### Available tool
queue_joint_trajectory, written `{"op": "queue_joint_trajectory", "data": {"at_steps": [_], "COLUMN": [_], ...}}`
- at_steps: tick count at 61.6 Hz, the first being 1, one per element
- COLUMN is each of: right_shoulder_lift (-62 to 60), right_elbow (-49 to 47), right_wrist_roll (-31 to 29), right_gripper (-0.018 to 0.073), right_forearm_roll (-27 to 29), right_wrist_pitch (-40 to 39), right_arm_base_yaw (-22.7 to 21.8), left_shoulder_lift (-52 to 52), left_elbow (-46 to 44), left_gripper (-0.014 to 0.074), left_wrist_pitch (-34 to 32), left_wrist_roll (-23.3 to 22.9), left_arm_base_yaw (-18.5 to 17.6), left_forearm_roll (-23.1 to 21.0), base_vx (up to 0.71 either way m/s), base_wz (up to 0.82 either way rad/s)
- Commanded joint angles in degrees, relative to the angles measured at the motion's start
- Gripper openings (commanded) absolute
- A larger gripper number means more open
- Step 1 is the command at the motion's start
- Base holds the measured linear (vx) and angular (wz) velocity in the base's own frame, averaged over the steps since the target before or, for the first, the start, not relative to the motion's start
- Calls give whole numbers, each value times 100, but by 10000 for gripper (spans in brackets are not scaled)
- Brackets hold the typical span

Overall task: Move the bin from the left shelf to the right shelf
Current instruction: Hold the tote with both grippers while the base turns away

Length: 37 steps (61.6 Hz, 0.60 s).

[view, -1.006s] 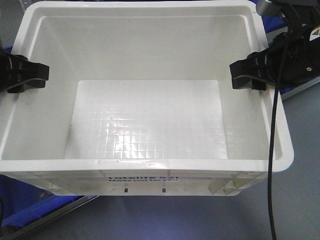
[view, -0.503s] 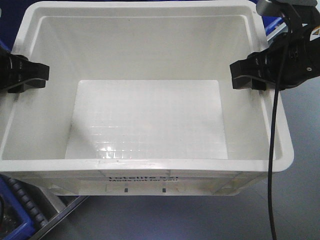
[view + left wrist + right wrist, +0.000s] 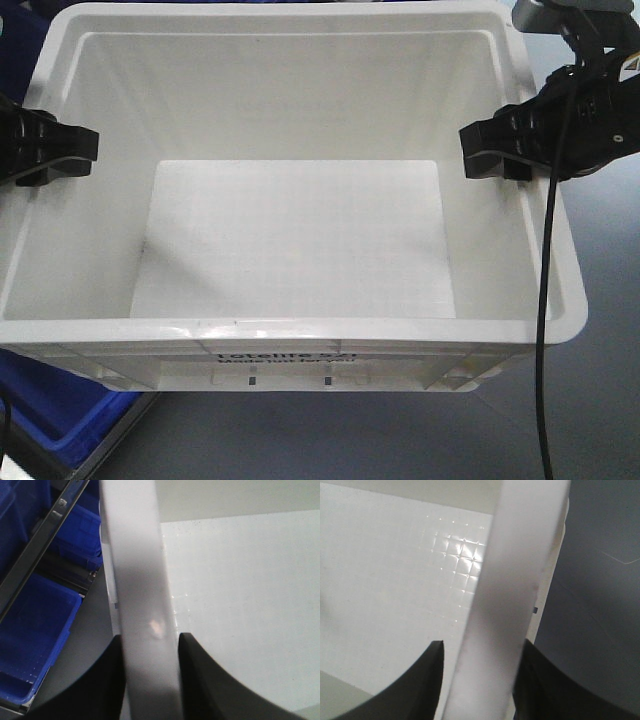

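Left gripper (image 3: 150, 680) and right gripper (image 3: 482, 680) clamp opposite rims of the bin (image 3: 300, 250), mid-carry I judge; next I need a level, synchronized swing rightward.

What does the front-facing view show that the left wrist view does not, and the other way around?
Only the front-facing view shows the whole bin, its black print and the right gripper on the right rim. Only the left wrist view shows, close up, one finger outside the wall and one inside. Both show the left gripper shut on the rim, and a blue bin below.
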Motion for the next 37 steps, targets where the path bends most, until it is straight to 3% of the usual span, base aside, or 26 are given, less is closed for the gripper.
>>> {"op": "queue_joint_trajectory", "data": {"at_steps": [1, 37], "right_shoulder_lift": [-208, -208], "right_elbow": [-195, -195], "right_wrist_roll": [-60, -60], "right_gripper": [-4, -4], "right_forearm_roll": [-27, -27], "right_wrist_pitch": [-482, -480], "right_arm_base_yaw": [-10, -10], "left_shoulder_lift": [-250, -250], "left_elbow": [-229, -229], "left_gripper": [-5, -5], "left_wrist_pitch": [-646, -646], "left_wrist_roll": [235, 235], "left_arm_base_yaw": [-38, -38], "left_forearm_roll": [-221, -221], "base_vx": [17, 21], "base_wz": [-33, -40]}}
